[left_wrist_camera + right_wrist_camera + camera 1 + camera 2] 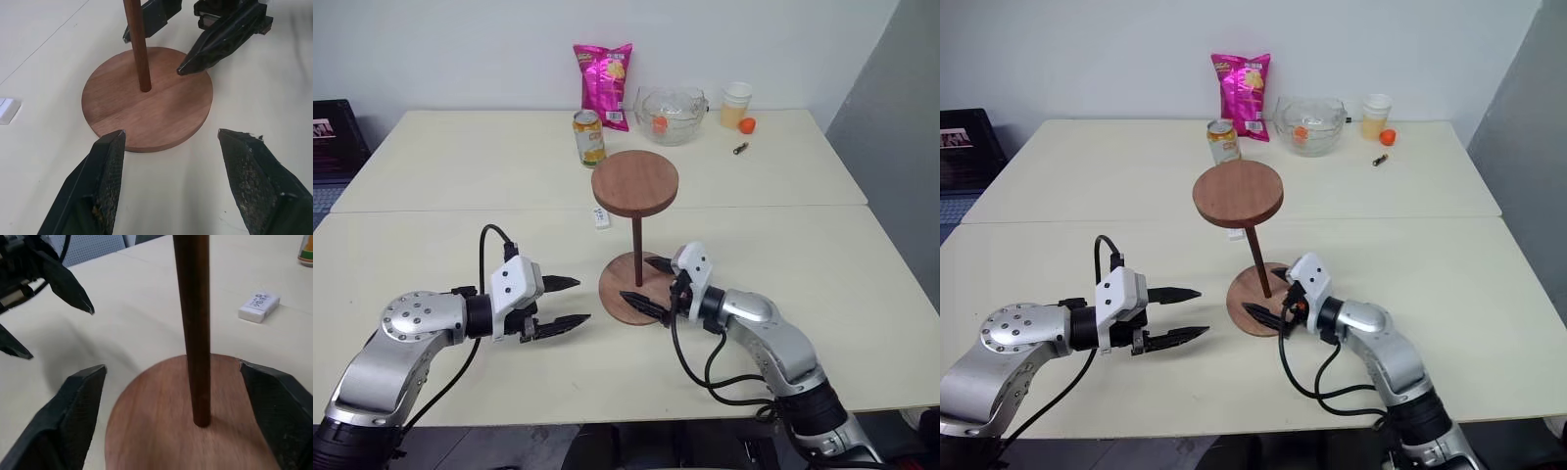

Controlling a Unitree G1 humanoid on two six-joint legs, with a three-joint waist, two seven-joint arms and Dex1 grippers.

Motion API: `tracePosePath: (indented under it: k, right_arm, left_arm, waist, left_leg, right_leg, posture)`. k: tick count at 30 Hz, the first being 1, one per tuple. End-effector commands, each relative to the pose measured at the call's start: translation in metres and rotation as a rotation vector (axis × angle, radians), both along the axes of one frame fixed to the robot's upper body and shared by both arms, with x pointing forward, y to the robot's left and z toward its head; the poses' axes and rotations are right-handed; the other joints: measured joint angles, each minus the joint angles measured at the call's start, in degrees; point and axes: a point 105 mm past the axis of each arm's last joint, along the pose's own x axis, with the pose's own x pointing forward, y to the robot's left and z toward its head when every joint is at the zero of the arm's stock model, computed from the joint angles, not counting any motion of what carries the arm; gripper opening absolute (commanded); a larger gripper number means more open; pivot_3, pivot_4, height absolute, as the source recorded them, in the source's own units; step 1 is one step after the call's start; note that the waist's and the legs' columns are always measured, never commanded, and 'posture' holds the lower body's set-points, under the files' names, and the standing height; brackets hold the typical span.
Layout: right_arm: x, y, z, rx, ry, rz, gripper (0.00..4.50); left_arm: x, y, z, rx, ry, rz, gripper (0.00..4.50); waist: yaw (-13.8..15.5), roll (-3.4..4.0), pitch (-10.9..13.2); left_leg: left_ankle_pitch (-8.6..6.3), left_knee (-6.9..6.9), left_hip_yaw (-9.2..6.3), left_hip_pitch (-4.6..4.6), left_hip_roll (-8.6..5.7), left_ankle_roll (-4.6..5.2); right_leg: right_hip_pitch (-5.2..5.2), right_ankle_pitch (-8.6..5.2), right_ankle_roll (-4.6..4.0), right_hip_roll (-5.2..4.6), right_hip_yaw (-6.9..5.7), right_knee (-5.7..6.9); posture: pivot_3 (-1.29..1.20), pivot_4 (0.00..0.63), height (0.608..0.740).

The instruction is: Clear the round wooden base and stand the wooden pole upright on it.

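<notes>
The round wooden base [615, 296] lies flat on the near table, with nothing else on it. The wooden pole [637, 233] stands upright at its centre [138, 49], its smaller disc [634, 183] on top. My right gripper [636, 278] is open low over the base, one finger on each side of the pole's foot [194, 382], not touching it. My left gripper [583, 300] is open and empty just left of the base [146, 105], pointing at it.
A white eraser [602, 217] lies behind the base. Along the far table stand a drink can [589, 137], a pink snack bag [604, 83], a glass bowl [671, 115], a cup [736, 105], a small orange thing [747, 124] and a small dark object [740, 149].
</notes>
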Motion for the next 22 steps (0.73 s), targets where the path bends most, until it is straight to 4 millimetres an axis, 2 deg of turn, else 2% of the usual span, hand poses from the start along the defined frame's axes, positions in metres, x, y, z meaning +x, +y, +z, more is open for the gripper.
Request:
tracePosePath:
  k: [1,7,10,12,17,22]
  right_arm:
    - [-0.001,-0.011,0.021,0.007,-0.087,0.025,4.42]
    - [-0.003,-0.048,0.022,-0.154,-0.127,0.054,4.42]
    - [-0.006,-0.073,0.035,-0.182,-0.151,0.066,4.42]
    - [-0.015,-0.087,0.050,-0.196,-0.183,0.122,4.42]
    - [-0.030,-0.109,0.077,-0.209,-0.204,0.187,4.42]
    - [-0.032,-0.118,0.083,-0.237,-0.209,0.190,4.42]
  left_arm:
    - [0.002,-0.004,0.017,-0.037,-0.053,-0.012,3.14]
    - [0.009,0.004,0.024,0.020,-0.089,0.032,3.14]
    - [0.013,0.012,0.025,0.085,-0.099,0.081,3.14]
    - [0.014,0.018,0.026,0.105,-0.099,0.106,3.14]
    - [0.013,0.028,0.030,0.086,-0.099,0.153,3.14]
    - [0.012,0.031,0.034,0.042,-0.092,0.169,3.14]
  waist:
    - [0.0,-0.01,0.0]
    - [0.1,-0.02,0.1]
    - [0.1,-0.01,0.2]
    - [0.2,0.01,0.2]
    - [0.2,-0.09,0.4]
    - [0.3,-0.12,0.4]
  left_leg:
    - [0.00,0.01,0.00,0.00,-0.01,0.00]
    - [0.00,0.04,0.00,-0.01,-0.03,0.00]
    - [0.00,0.04,0.01,-0.01,-0.03,0.00]
    - [0.00,0.04,0.01,-0.01,-0.03,0.00]
    - [0.00,0.06,0.01,0.01,0.00,0.01]
    - [0.00,0.09,0.01,0.01,-0.01,0.00]
  right_leg:
    - [0.00,0.01,0.01,0.00,0.00,0.00]
    - [0.01,0.02,0.03,0.00,0.00,0.02]
    - [0.01,0.02,0.03,0.01,0.00,0.02]
    - [0.01,0.02,0.03,0.01,0.00,0.02]
    - [0.04,0.02,0.03,0.02,-0.01,0.04]
    - [0.06,0.02,0.03,0.02,-0.01,0.05]
  posture:
    - [0.00,0.150,0.740]
    - [0.00,0.150,0.740]
    - [0.00,0.150,0.740]
    - [0.00,0.150,0.740]
    - [0.00,0.150,0.740]
    - [0.00,0.150,0.740]
